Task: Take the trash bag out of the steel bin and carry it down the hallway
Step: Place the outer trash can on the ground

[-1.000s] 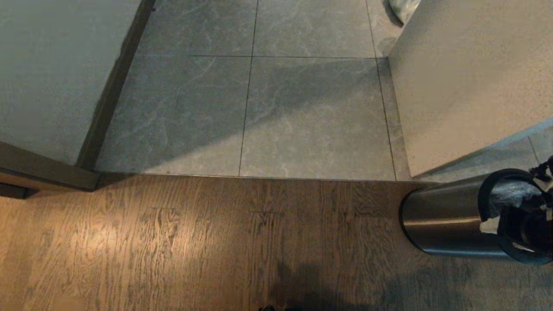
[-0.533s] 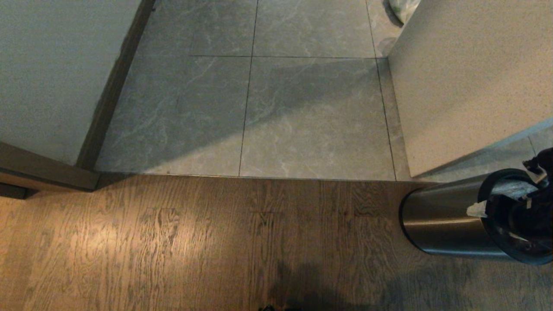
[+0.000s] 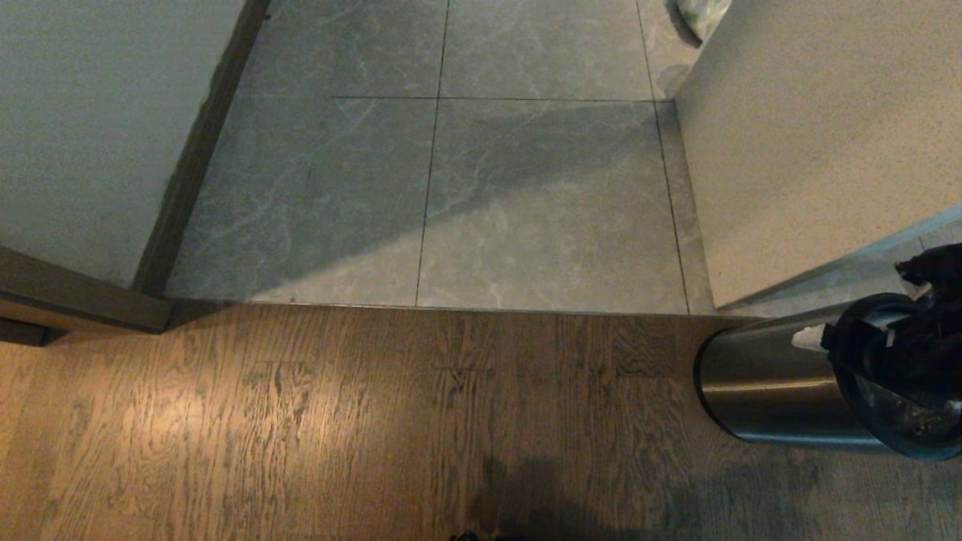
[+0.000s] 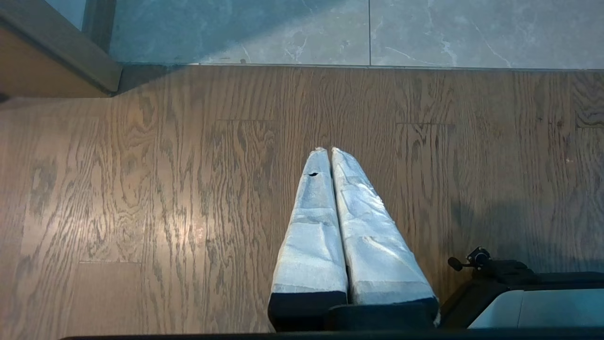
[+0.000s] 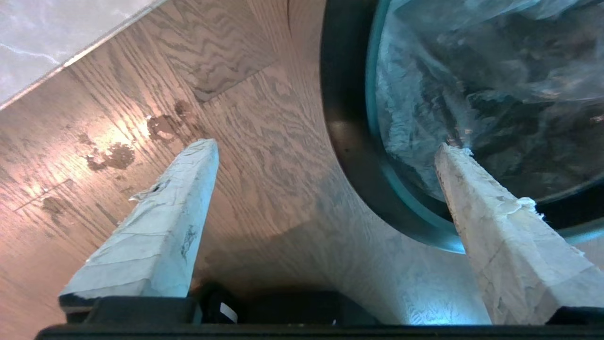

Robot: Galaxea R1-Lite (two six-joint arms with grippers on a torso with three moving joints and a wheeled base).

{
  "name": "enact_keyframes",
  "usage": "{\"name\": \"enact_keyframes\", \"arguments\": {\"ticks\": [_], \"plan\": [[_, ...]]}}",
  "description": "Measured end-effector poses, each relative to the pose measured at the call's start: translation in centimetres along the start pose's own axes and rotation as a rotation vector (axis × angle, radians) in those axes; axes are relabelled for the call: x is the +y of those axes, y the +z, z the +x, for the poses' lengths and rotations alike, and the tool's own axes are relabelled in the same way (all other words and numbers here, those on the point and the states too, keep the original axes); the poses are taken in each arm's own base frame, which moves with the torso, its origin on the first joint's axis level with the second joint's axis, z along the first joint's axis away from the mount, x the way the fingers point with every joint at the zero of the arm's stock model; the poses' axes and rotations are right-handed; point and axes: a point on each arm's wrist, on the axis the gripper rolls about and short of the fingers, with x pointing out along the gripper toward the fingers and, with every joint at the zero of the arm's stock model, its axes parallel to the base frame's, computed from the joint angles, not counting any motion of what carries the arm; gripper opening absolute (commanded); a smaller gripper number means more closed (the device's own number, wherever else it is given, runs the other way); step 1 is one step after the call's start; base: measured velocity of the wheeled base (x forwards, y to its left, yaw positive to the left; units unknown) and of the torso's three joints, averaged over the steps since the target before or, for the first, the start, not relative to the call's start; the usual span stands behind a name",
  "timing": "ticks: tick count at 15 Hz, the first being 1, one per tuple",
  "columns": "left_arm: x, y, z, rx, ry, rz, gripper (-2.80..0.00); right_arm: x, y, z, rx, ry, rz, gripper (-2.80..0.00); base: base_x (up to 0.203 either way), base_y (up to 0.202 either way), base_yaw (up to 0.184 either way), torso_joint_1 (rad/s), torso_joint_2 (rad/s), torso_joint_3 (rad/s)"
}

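Steel bin [image 3: 766, 391] at lower right of frame, on brown wood-plank floor [image 3: 338, 421]. Black ring rim faces frame's right edge. Right gripper [image 3: 849, 342] at bin mouth, one white-wrapped fingertip [image 3: 808, 338] over rim; crinkly trash bag [image 3: 913, 417] visible inside. Hallway [image 3: 488, 188] of grey marbled tiles fills upper centre, pale walls either side.
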Motion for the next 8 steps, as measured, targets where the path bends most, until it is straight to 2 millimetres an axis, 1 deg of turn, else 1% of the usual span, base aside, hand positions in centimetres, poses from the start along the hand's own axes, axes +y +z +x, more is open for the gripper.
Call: {"name": "enact_keyframes", "arguments": {"ticks": [8], "plan": [[0.0, 0.0, 0.0, -0.001, 0.000, 0.000, -2.80, 0.6, -0.5, 2.1, -0.003, 0.029, -0.004, 0.00, 0.000, 0.000, 0.000, 0.000, 0.00, 0.000]]}}
